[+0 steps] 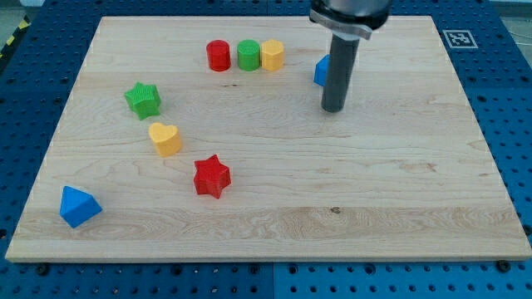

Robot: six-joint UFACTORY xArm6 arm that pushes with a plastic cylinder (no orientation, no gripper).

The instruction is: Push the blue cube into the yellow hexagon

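Note:
The blue cube (321, 71) sits near the view's top, right of centre, mostly hidden behind my rod. The yellow hexagon (272, 56) stands to its left, last in a row with a green cylinder (248, 56) and a red cylinder (218, 56). My tip (333, 109) rests on the board just below and to the right of the blue cube, close to it; whether it touches the cube I cannot tell.
A green star (143, 100), a yellow heart (165, 139) and a red star (211, 176) lie on the left half of the wooden board (399, 191). A blue triangular block (79, 207) sits near the bottom left corner.

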